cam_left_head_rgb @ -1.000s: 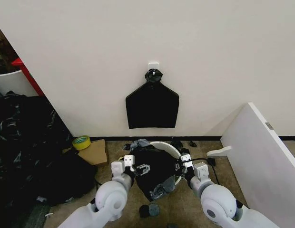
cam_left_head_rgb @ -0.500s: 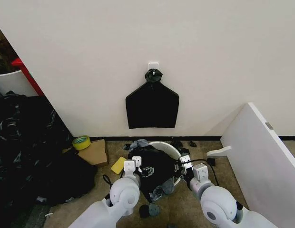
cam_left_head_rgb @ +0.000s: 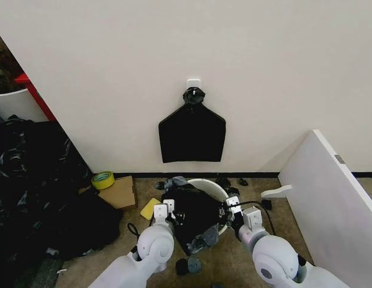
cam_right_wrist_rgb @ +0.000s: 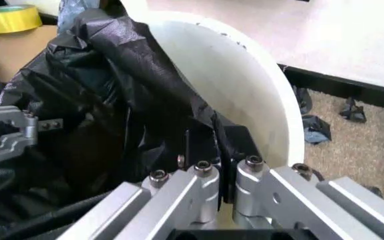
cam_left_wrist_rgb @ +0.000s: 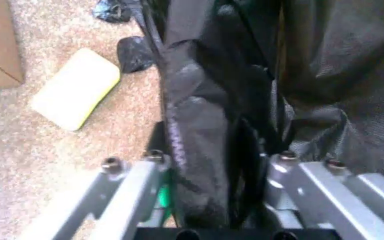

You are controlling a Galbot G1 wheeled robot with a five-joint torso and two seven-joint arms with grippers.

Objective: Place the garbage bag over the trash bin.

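Both arms are at the trash bin [cam_left_head_rgb: 213, 187], which stands on the carpet near the far wall, just below the flat black bag [cam_left_head_rgb: 192, 134] hanging on a white hook [cam_left_head_rgb: 193, 82].

Garbage bag [cam_left_head_rgb: 195, 216] is bunched over the near and left part of the bin mouth, draped down the near side; the far-right arc of the bin's rim is bare.

Left gripper [cam_left_head_rgb: 173, 211] is at the bag's left edge. In the left wrist view its fingers [cam_left_wrist_rgb: 135, 182] are closing around a thick fold of the garbage bag [cam_left_wrist_rgb: 199, 135].

Right gripper [cam_left_head_rgb: 230, 208] is at the bin's right rim. In the right wrist view its fingers [cam_right_wrist_rgb: 195, 187] are pressed together on the garbage bag [cam_right_wrist_rgb: 122, 90] edge right at the inner wall of the trash bin [cam_right_wrist_rgb: 245, 95]; the film runs down into the pinch.

Floor clutter: yellow sponge [cam_left_wrist_rgb: 76, 88] just left of the bag, cardboard box [cam_left_head_rgb: 119, 192] and roll of yellow tape [cam_left_head_rgb: 102, 179] further left, small black scraps [cam_left_head_rgb: 231, 180] along the far wall base. White board [cam_left_head_rgb: 330, 198] leans on the right.
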